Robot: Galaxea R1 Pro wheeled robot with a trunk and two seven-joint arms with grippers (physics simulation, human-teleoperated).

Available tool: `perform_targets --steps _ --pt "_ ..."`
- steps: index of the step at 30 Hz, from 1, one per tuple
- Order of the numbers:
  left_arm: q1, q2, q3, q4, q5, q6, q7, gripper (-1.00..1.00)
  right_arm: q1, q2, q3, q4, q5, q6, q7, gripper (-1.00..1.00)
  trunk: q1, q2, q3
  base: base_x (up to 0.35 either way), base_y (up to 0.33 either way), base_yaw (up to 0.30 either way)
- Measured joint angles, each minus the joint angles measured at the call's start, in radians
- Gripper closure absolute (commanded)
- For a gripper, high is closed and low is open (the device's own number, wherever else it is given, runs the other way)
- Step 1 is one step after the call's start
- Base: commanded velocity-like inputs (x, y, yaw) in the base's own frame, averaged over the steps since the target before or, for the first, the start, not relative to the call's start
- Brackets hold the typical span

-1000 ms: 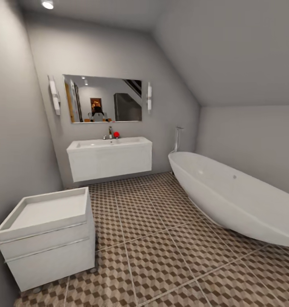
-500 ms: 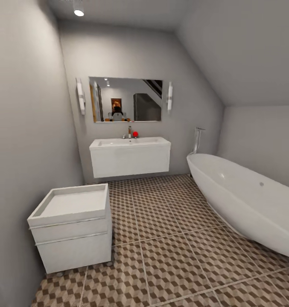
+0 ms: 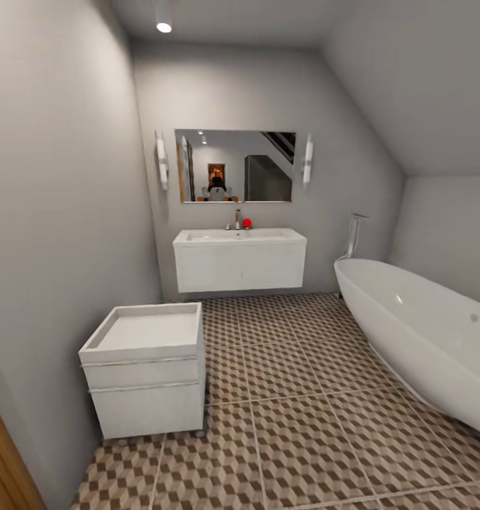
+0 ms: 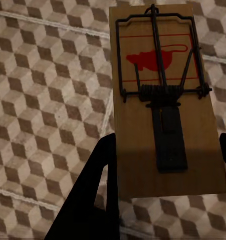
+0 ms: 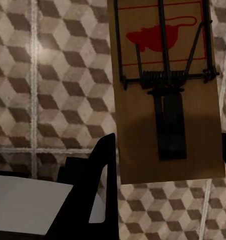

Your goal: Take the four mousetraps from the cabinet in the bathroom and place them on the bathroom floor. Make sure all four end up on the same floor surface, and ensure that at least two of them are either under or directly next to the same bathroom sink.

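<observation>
Carrying mousetraps: left gripper [image 4: 165, 165] clamps mousetrap [image 4: 163, 95], right gripper [image 5: 165, 165] another [image 5: 165, 90]; open bathroom floor [image 3: 296, 397] ahead; view panned left.

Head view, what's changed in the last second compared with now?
The camera has swung left: the sink, bathtub and white drawer unit all slid right in the picture together, and an orange-brown edge has entered at the lower left. Nothing in the room itself moved; their arrangement is unchanged.

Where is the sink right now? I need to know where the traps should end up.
In the head view the sink is on the far wall under the mirror, left of the bathtub and beyond the white drawer unit.
</observation>
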Motion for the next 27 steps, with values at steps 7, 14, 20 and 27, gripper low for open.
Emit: perform_targets --steps 7,14,20,27 --pt "0.000 -0.003 0.000 -0.001 -0.004 0.133 -0.003 1.00 0.000 0.000 -0.001 0.000 -0.005 -0.002 0.000 1.00 0.000 0.000 0.000 0.285 -0.137 0.002" --pt "0.000 -0.004 0.001 -0.003 -0.004 0.144 -0.004 1.00 -0.001 -0.001 -0.002 0.000 -0.010 -0.002 0.000 1.00 0.000 0.000 0.000 0.220 -0.082 -0.038" --pt "0.000 -0.005 0.002 -0.004 -0.004 0.144 -0.003 1.00 0.000 0.000 -0.002 0.000 -0.011 0.001 0.000 1.00 0.000 0.000 0.000 0.031 -0.009 -0.205" --pt "0.000 -0.005 0.002 -0.004 -0.004 0.146 -0.002 1.00 -0.001 -0.001 -0.003 -0.001 -0.011 0.001 0.000 1.00 0.000 0.000 0.000 0.003 -0.001 -0.115"
